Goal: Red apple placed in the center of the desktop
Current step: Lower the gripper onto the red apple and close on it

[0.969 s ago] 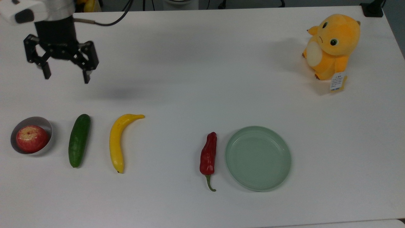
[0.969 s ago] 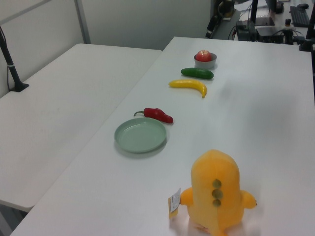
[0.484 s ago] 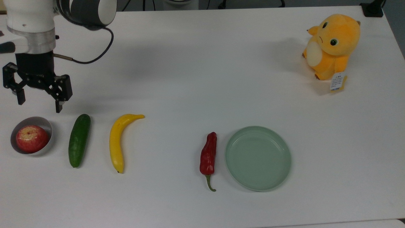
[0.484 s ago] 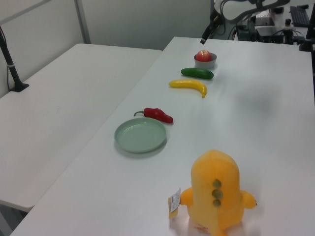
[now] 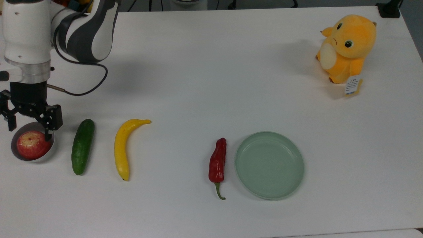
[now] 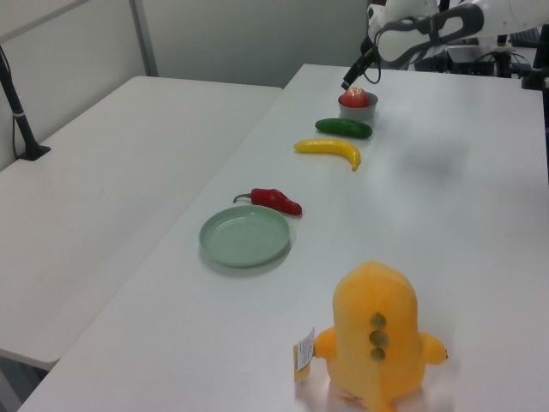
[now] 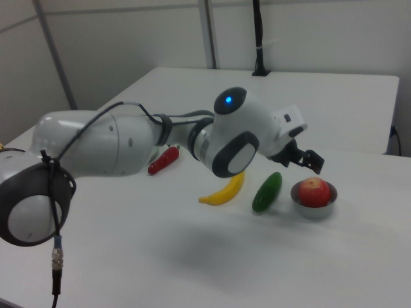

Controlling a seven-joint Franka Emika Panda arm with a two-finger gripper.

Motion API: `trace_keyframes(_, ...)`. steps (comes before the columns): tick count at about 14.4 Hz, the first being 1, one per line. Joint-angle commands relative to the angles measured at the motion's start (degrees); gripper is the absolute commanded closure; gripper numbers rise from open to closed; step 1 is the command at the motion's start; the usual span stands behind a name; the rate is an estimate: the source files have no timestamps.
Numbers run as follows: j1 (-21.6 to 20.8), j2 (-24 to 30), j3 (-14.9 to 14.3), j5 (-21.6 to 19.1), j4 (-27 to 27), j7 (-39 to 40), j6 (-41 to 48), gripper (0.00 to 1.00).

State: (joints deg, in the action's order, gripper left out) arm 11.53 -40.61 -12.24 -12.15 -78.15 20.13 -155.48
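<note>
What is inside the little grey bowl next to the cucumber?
The red apple sits inside the grey bowl, filling most of it, pale speckled top up. The open gripper hangs above it. The bowl's bottom is covered by the apple.

Top view looks down; side views, seemingly opposed, share the desktop.
</note>
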Motion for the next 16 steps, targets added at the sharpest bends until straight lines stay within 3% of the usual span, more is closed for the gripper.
trace_keyframes(1, 2.26, -3.16, 1.61, -1.38, 2.30, 1.57, -3.51, 0.00)
trace_keyframes(11, 2.71, -6.59, 1.79, -0.77, 1.86, 2.02, -7.38, 0.01)
trace_keyframes(13, 2.62, -6.59, 1.79, -0.59, 1.68, 2.10, -7.38, 0.21)
trace_keyframes(16, 2.36, -6.50, 1.79, 0.02, 1.07, 2.02, -7.38, 0.62)
